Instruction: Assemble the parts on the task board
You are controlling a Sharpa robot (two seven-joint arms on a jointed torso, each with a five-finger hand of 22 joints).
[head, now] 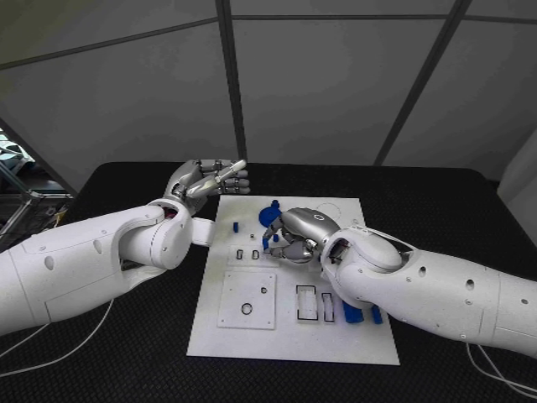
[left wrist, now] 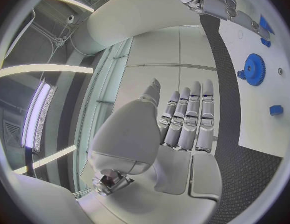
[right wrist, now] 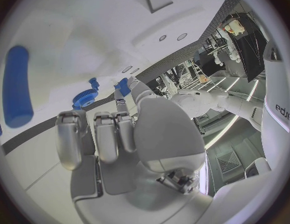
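Lying on black table (head: 123, 353): white task board (head: 293, 336), in the middle.
On board: blue gear (head: 270, 216) near far edge; blue parts (head: 363, 314) near right edge; small blue peg (head: 236, 226).
Left hand (head: 203, 178): fingers straight, holding nothing, over far left corner.
Right hand (head: 298, 236): curled over board's middle; hold cannot be told.

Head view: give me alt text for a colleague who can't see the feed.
The robot's right hand hovers, fingers curled, over the middle of the white rectangular task board, beside a blue toothed gear. The left hand is raised, holding nothing, off the board's far left corner. Small blue parts lie near the board's near right edge.
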